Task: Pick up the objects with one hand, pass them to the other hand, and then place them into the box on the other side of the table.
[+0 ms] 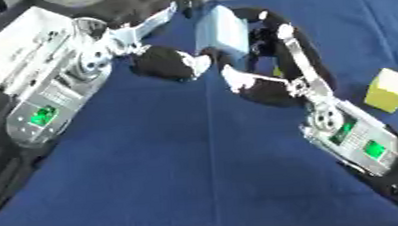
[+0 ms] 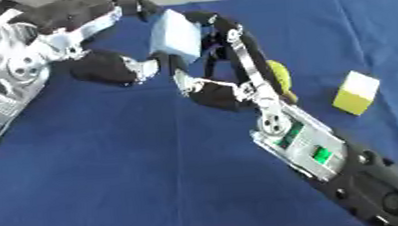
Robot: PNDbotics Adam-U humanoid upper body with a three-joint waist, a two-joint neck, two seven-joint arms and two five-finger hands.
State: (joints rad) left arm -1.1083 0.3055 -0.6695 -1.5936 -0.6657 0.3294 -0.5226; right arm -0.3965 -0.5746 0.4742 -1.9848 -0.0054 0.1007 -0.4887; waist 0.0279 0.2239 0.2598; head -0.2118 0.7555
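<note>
On my left, the left arm (image 1: 47,90) comes in from the upper left corner, silver plates showing and a green light glowing on the forearm. Its left hand (image 2: 116,65) is up over the blue table (image 1: 181,176), fingers curled in toward the light blue block (image 2: 177,34), with its upper finger stopping short of the block. From here I'd call that an open hand by the block's left side, though any contact is hard to make out.

In the middle, the light blue block is lifted above the cloth, tilted, held by the right hand near the far centre of the table.

Moving right, the right hand (image 2: 210,91) comes up from below, long fingers (image 2: 232,42) stretched up the block's right side and curving round its upper edge, thumb low toward the left hand. So I've got only my right hand holding the block.

Behind the right wrist I see a yellow-green rounded thing (image 2: 279,77) on the cloth, mostly hidden; I can't tell what it is. Further right, a yellow cube (image 2: 356,93) sits on the table, well apart from the hands.
</note>
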